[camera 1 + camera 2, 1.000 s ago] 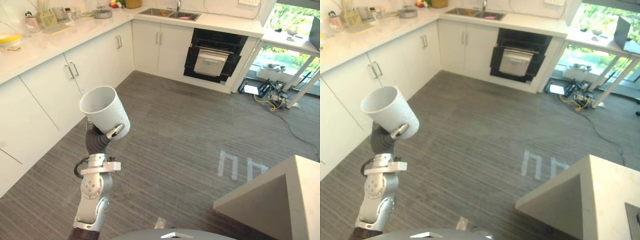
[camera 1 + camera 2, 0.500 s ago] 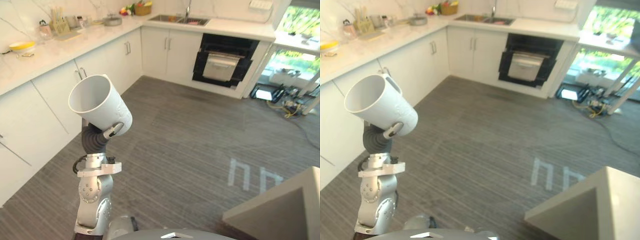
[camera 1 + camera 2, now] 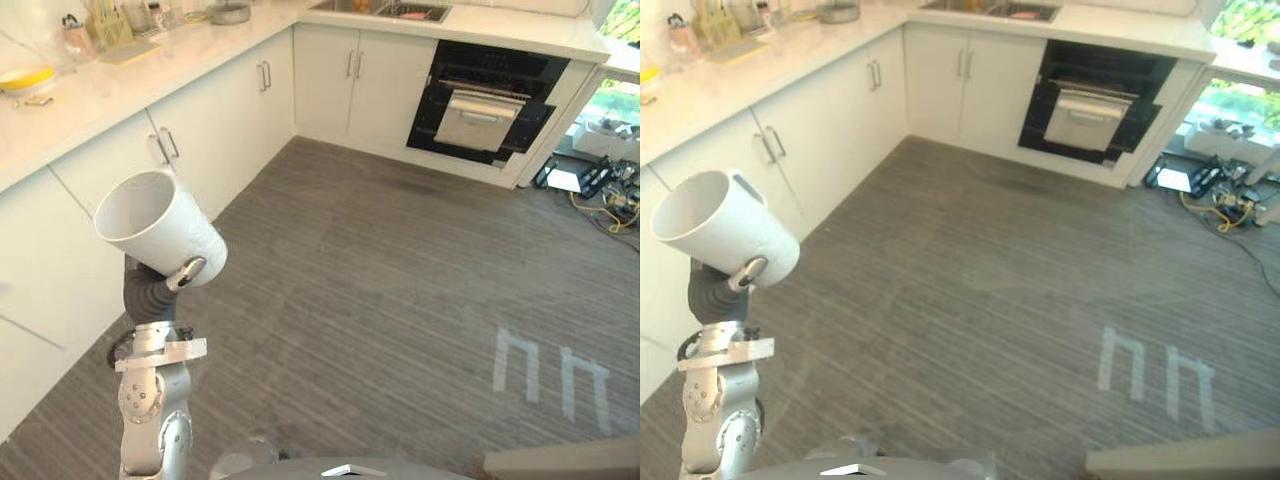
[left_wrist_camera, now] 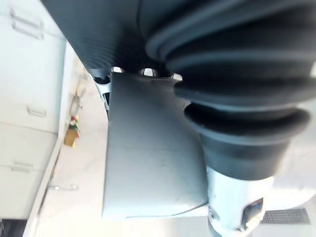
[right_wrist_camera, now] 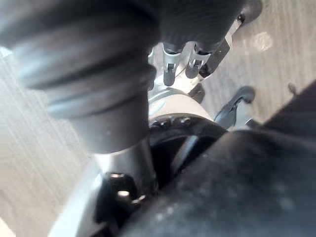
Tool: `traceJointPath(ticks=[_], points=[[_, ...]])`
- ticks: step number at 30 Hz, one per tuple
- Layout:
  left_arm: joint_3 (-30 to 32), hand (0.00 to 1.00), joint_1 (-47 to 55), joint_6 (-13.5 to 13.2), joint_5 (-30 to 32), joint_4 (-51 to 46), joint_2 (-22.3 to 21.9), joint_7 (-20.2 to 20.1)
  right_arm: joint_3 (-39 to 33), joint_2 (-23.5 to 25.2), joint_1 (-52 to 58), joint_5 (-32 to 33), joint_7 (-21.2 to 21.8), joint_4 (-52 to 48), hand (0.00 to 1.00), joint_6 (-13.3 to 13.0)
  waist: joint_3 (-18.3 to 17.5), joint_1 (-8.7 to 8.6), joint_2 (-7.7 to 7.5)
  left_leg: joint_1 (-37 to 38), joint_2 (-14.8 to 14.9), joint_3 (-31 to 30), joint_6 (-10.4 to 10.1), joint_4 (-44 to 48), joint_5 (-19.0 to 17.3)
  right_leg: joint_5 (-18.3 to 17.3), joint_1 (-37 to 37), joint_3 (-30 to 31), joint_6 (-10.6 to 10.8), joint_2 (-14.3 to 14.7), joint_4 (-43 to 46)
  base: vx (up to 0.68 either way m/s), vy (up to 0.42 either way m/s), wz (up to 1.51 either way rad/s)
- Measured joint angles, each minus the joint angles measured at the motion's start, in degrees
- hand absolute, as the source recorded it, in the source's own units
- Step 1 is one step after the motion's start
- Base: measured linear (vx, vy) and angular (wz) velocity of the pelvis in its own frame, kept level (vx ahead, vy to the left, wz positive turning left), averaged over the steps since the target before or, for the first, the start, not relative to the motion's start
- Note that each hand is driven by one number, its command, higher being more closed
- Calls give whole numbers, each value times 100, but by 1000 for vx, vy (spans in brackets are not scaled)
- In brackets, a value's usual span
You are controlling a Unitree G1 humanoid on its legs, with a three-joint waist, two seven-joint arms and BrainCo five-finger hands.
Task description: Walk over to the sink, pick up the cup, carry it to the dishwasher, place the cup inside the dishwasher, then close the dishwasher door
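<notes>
A white cup [image 3: 155, 222] is held up at the left of the eye views, tilted with its mouth toward the cabinets. My left hand [image 3: 188, 272] is shut on it from below, mostly hidden behind the cup; one silver fingertip shows on its side. In the left wrist view the cup's wall [image 4: 148, 148] lies against the dark cover. The black dishwasher [image 3: 487, 105] stands across the room with its door [image 3: 480, 120] open. The sink [image 3: 385, 10] lies in the counter above and left of it. My right hand [image 5: 170, 69] hangs low with relaxed fingers.
White cabinets [image 3: 120, 160] and a counter with a yellow bowl [image 3: 25, 78] and a pot [image 3: 230, 12] run along the left. Cables and table legs [image 3: 610, 185] lie right of the dishwasher. An island corner [image 3: 560, 462] sits at lower right; pale marks [image 3: 550, 375] on the floor.
The camera has shifted: the dishwasher looks nearer and the island has slid nearly out of view. The cup stays held in my left hand, now lower and further left in view.
</notes>
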Motion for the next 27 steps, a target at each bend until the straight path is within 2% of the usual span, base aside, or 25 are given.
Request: traceJointPath(ticks=[1,2,3,5,7,9,10,11,12,13,14,15,16,17,18,19,20,21,22,23,24,25,26,27], points=[[-259,100,-79,17,48,2,15,52,-53,75,-6,64,79,-113,0,-46,10,-101,88,404,32,-103,26,-377,19,-231,-400,-222,-280,137,196,405,46,14],[-374,100,-144,25,87,14,8,74,-56,101,18,89,127,-223,0,-86,22,-159,111,598,79,-151,8,-555,29,-364,-604,-347,-381,231,148,526,17,28],[-561,100,-318,23,180,66,-3,98,-61,164,54,163,150,-403,0,-160,25,-280,141,934,198,-188,-120,-883,99,-533,-1045,-646,-486,398,-227,458,-6,45],[-814,100,-708,22,234,330,-34,101,-105,266,109,254,163,-506,0,-274,5,-435,237,1305,426,-399,-327,-1195,71,-390,-1537,-1151,-576,615,-1638,436,-34,66],[-929,100,-938,40,211,567,-58,84,-143,361,169,343,171,-505,0,-301,25,-513,248,1695,689,-654,-612,-1129,-119,528,-1656,-1011,-602,1034,-4259,746,-132,76],[-941,100,-880,51,156,570,-62,80,-144,435,330,457,176,-515,0,-388,35,-517,198,1977,747,-810,-822,-815,-284,795,-1516,-783,-719,1100,-5056,753,-174,51],[-930,100,-816,75,122,638,-173,82,-185,344,345,493,312,-527,0,-403,93,-520,361,2202,982,-841,-889,-478,-370,1595,-1369,-749,-936,1207,-4673,803,-171,39],[-935,100,-806,78,109,637,-260,82,-218,273,339,468,361,-569,0,-410,80,-524,506,2270,1098,-847,-938,-245,-256,1782,-1384,-806,-986,1223,-4247,646,-129,22],[-946,100,-813,70,109,641,-326,53,-288,209,338,447,428,-649,0,-384,113,-518,615,2383,1232,-851,-925,-110,-88,1561,-1451,-876,-944,1266,-3711,937,-203,6],[-924,100,-846,64,109,646,-374,31,-321,170,315,435,429,-716,0,-340,80,-573,697,2456,1369,-881,-1016,150,484,920,-1505,-914,-964,1305,-2934,784,-174,-5],[-924,100,-855,64,110,655,-397,21,-296,169,319,418,407,-759,0,-292,66,-592,675,2456,1383,-913,-1033,279,795,686,-1481,-937,-966,1341,-2749,923,-214,-15],[-940,100,-858,68,109,659,-466,17,-290,161,338,379,390,-853,0,-191,80,-596,694,2422,1451,-944,-1138,592,1372,378,-1321,-947,-991,1433,-2651,760,-148,-21],[-984,100,-849,105,110,670,-569,21,-319,124,364,378,350,-959,0,-67,118,-588,788,2133,1649,-1008,-1420,1307,2540,92,-956,-941,-1011,1617,-2745,736,-121,-27],[-1028,100,-822,149,112,679,-569,35,-300,110,375,380,258,-1057,0,30,140,-562,741,1753,1725,-1142,-1619,1934,3765,-106,-639,-853,-1062,1774,-2979,716,-65,-16],[-1095,100,-818,212,121,687,-627,35,-273,94,380,380,226,-1118,0,43,154,-556,802,1080,1815,-1262,-1789,2962,3932,-163,-273,-848,-1129,1901,-3312,674,-74,-8],[-1090,100,-775,316,182,678,-722,10,-221,44,407,377,153,-1074,0,48,201,-466,808,94,1821,-1255,-1452,4329,2874,-153,243,-817,-1218,2037,-3779,654,-87,-9],[-1067,100,-722,323,206,673,-722,10,-155,5,444,368,119,-1053,0,46,218,-408,784,-360,1769,-1209,-1236,4731,2441,-148,512,-736,-1232,2085,-4022,623,-78,-38],[-954,100,-621,324,219,670,-661,10,-11,-98,469,369,97,-930,0,37,239,-258,707,-1046,1611,-996,-903,4912,1715,-130,972,-571,-1225,2096,-4422,715,-45,-87],[-814,100,-514,318,219,653,-620,-25,176,-216,472,369,93,-804,0,29,234,-86,651,-1576,1569,-720,-850,4473,1171,-92,1349,-277,-1151,2101,-4737,595,-26,-100],[-721,100,-475,300,218,652,-594,-29,226,-257,476,360,78,-790,0,30,240,-39,643,-1783,1570,-659,-864,4141,987,-108,1496,-136,-1130,2105,-4840,729,44,-129],[-513,100,-336,250,217,628,-533,-63,427,-417,474,236,31,-762,0,33,244,36,634,-2112,1562,-621,-894,3028,749,-165,1746,235,-1046,2103,-4951,516,91,-146],[-385,100,-154,190,219,557,-529,-60,601,-535,468,147,11,-763,0,41,245,68,620,-2195,1529,-753,-968,1646,793,-255,1856,614,-921,2067,-4933,759,196,-160],[-385,100,-70,115,221,554,-506,-42,662,-561,469,144,-19,-762,0,50,241,93,594,-2183,1477,-974,-994,850,941,-354,1895,785,-826,2023,-4881,632,270,-172],[-435,100,52,-27,236,549,-446,-1,701,-513,473,139,-131,-760,0,110,190,146,462,-2163,1374,-1403,-1077,-266,1257,-694,1910,1037,-754,1886,-4738,749,382,-163]])
